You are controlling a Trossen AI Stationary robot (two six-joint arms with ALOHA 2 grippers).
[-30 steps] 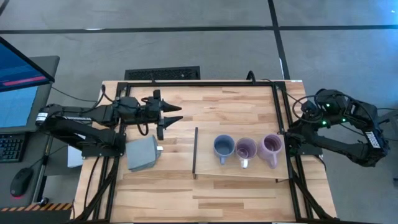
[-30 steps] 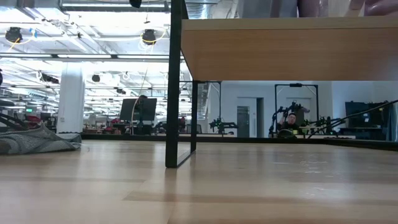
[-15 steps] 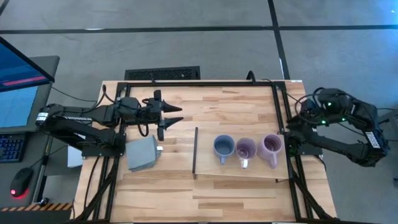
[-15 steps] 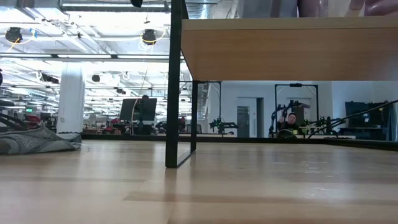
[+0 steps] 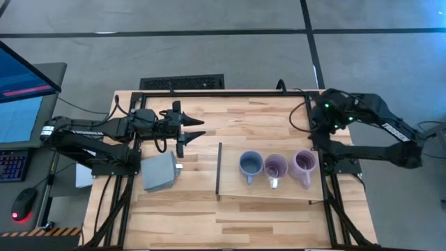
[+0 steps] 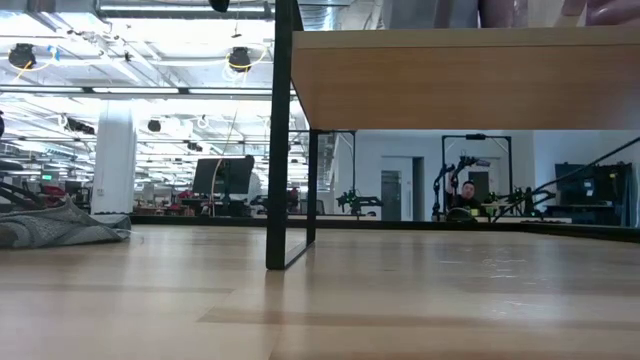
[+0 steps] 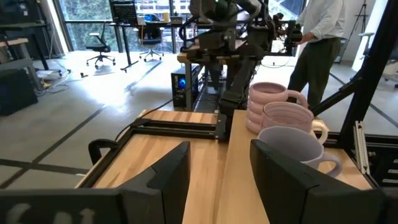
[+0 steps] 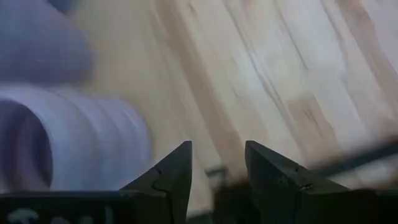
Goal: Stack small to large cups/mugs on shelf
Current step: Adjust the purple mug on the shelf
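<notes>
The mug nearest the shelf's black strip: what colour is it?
Blue-grey mug; the high view shows it best.

A blue-grey ceramic mug stands beside two lavender-purple ceramic mugs on the pale light-wood shelf panel with its thin black edge strip; a folded grey cloth lies on the slatted blond-wood tabletop.

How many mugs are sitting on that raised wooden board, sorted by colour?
Blue-grey mug: 1
Lavender-purple mugs: 2
Total: 3 mugs, standing in one row on the shelf.
</notes>
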